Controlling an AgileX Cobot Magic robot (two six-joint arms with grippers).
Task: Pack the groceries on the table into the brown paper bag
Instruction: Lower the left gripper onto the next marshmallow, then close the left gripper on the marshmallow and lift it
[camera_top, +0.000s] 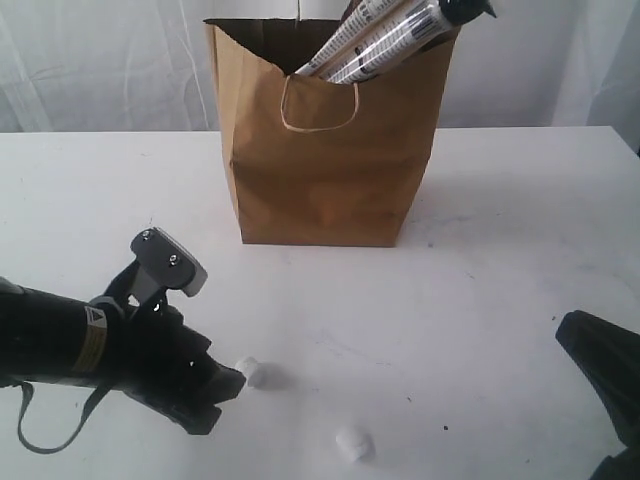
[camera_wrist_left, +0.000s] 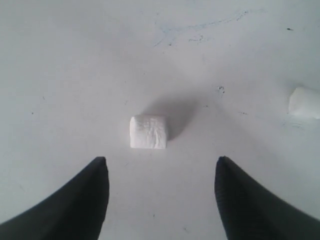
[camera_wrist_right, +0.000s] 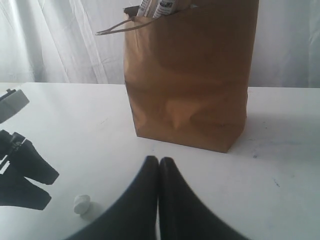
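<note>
Exterior and right wrist views: long noodle packs (camera_top: 385, 40) stick out of the brown paper bag (camera_top: 330, 170), which stands upright on the surface (camera_top: 500, 280).
Left wrist view: a marshmallow (camera_wrist_left: 148, 132) lies just ahead of the left gripper (camera_wrist_left: 161, 160), whose jaws are wide and touch nothing.
Right gripper (camera_wrist_right: 158, 160): jaws pressed together, empty.

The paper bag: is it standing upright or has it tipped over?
Upright. The bag stands on its base on the table, mouth upward, with noodle packs poking out of the top.
</note>
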